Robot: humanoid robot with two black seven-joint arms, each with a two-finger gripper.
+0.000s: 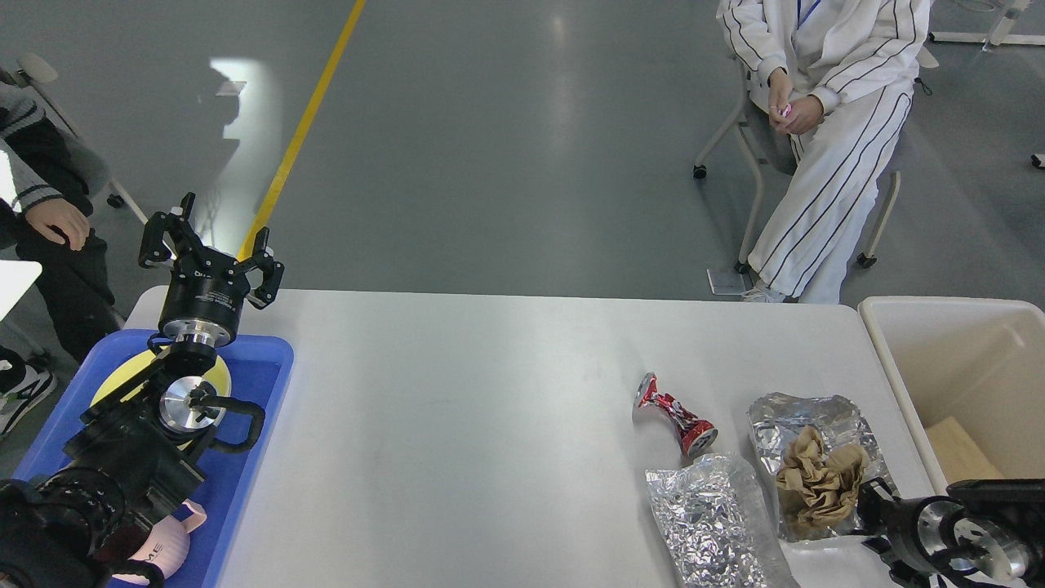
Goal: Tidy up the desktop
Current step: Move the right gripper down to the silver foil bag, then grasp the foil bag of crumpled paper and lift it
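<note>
The white desktop (457, 425) carries litter at its right front: a crushed red can (676, 414), a flat silver foil bag (710, 523), and a second foil wrapper (808, 416) with crumpled brown paper (816, 482) lying on it. My right gripper (870, 516) comes in low from the right corner. Its dark fingers sit against the near right edge of the wrapper and paper, too dark and small to tell apart. My left gripper (211, 249) is raised over the desk's far left corner, open and holding nothing.
A blue tray (261, 367) at the left edge holds a yellow plate (122, 376) and a pink item (167, 547), mostly under my left arm. A cream bin (963, 367) stands off the desk's right end. People sit beyond the far right and left.
</note>
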